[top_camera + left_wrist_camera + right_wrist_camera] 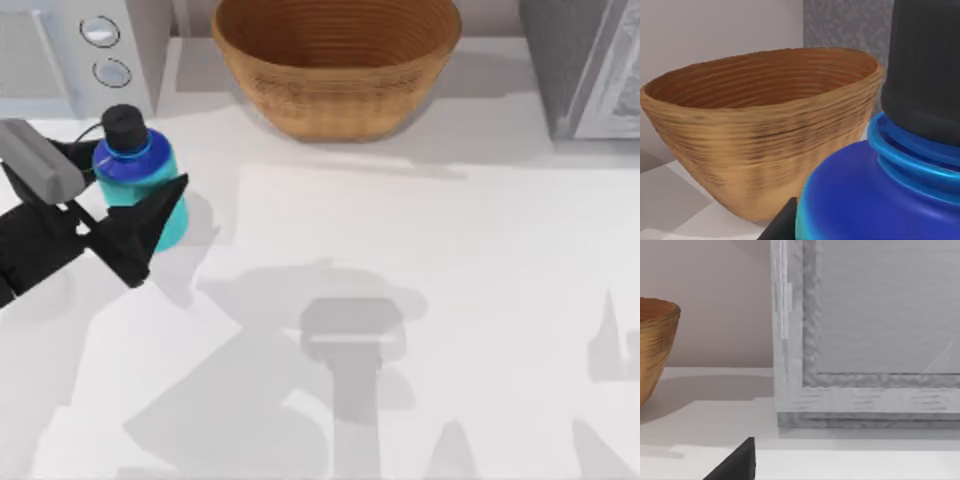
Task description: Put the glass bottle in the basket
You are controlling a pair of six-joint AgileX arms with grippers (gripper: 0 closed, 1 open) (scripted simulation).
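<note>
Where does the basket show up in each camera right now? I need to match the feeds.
Top view: the basket sits at the top centre, against the back of the table.
Left wrist view: it fills the left and middle, behind the glass bottle.
Right wrist view: its side shows at the left edge.
Shared landmark: the basket's woven rim, seen in all three.

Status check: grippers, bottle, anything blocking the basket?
Left gripper around the bottle, table's left side. Bottle upright, outside the basket. Path to basket open.
</note>
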